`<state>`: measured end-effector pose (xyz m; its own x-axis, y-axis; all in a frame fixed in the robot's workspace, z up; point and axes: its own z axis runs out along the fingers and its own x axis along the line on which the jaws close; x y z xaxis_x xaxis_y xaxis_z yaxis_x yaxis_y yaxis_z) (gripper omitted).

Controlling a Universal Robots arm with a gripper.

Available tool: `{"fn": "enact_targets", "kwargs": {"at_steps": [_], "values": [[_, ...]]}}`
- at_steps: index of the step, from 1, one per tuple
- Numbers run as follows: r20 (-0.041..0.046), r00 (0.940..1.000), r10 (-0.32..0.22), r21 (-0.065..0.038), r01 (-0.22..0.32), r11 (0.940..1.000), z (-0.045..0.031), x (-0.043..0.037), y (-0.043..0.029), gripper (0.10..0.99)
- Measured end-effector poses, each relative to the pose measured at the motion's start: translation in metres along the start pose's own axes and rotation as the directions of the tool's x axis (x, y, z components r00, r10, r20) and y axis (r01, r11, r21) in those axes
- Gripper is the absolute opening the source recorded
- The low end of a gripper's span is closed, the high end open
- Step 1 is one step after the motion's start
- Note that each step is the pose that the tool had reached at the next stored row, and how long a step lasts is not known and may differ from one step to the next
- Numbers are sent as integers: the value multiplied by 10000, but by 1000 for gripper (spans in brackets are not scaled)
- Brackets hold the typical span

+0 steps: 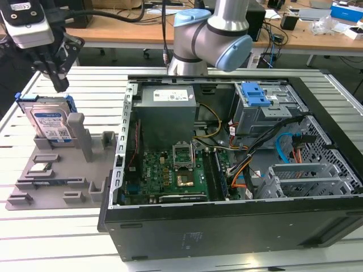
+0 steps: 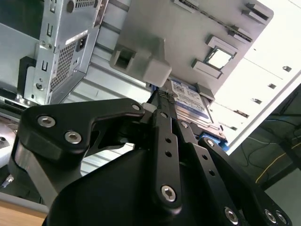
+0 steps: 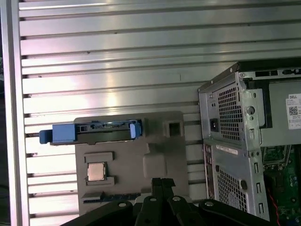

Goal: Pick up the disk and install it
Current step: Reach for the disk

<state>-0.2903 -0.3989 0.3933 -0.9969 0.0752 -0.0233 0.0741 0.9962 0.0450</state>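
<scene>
In the exterior view, the gripper [image 1: 59, 85] hangs at the disk's [image 1: 50, 122] 12 o'clock, close over its top edge, and bare slatted table [image 1: 57, 241] lies open at its 9 o'clock. At its 3 o'clock a grey upright post [image 1: 79, 136] stands just beside it, with the open computer case [image 1: 227, 238] rising farther that way. Inside the case, the power supply [image 1: 167, 110] blocks 11 o'clock, the drive cage [image 1: 269, 113] 1 o'clock, and loose cables [image 1: 255, 164] cross the middle.

Looks down on the disk [image 3: 91, 132] standing on edge in a grey fixture [image 3: 155, 146] mid-frame. Finds the gripper [image 3: 162, 181] apart from it, fingers together, at the frame's edge.
</scene>
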Motion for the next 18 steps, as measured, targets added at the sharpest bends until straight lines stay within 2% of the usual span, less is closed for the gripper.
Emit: {"fn": "enact_targets", "kwargs": {"at_steps": [3,7,18], "values": [[0,10000,1,0,-1,10000,-3,132,-10,106],[0,10000,0,-1,0,10000,-7,260,-19,106],[0,10000,1,0,-1,10000,-13,488,-36,106]]}}
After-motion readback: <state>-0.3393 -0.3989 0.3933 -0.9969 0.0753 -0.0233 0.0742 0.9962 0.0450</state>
